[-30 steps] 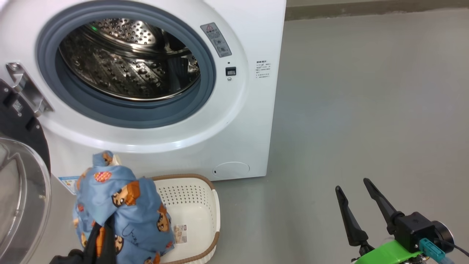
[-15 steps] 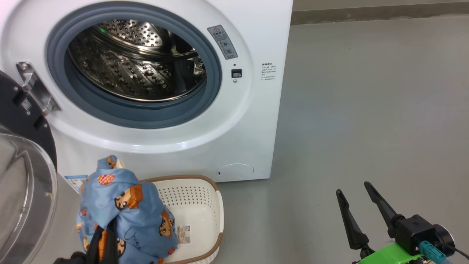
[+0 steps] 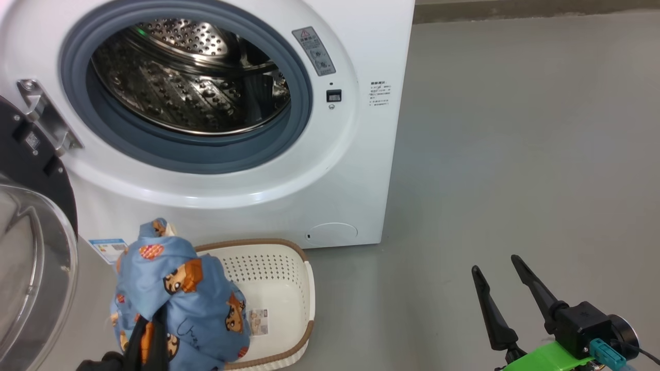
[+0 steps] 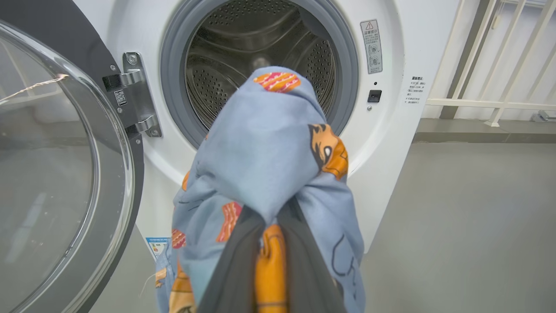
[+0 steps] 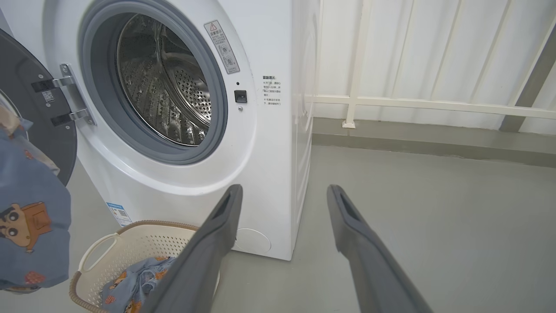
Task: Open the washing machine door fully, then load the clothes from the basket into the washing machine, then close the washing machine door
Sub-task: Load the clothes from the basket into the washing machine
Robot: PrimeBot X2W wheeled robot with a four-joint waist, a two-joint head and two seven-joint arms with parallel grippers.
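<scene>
Low at the left of the head view, the left end effector [image 3: 148, 335] is clamped together on the held garment [image 3: 180, 293], light blue with cartoon prints, bunched and draped over both fingers so the bundle stands taller than wide. It hangs above the left part of the basket [image 3: 304, 288], which sits on the floor [image 3: 515, 154] just before the washing machine [image 3: 361, 154]. Key relation: the drum mouth [image 3: 185, 77] lies up and forward of this end effector. In the left wrist view it is dead ahead along the finger axis, with the bundle's top overlapping the lower part of the opening. Judged next move: lift and push forward over the grey gasket [image 3: 299, 118]. The door [image 3: 31, 170] is swung wide to the left, its glass bowl close beside the bundle, so drift left risks a brush. The right end effector [image 3: 495, 264] has its fingers spread apart and holds nothing, over bare floor well apart from the machine. The left arm is clearly nearer. A second garment [image 5: 134, 278] lies in the basket, seen from the right wrist, so loading looks only just begun. The drum looks empty from here.
</scene>
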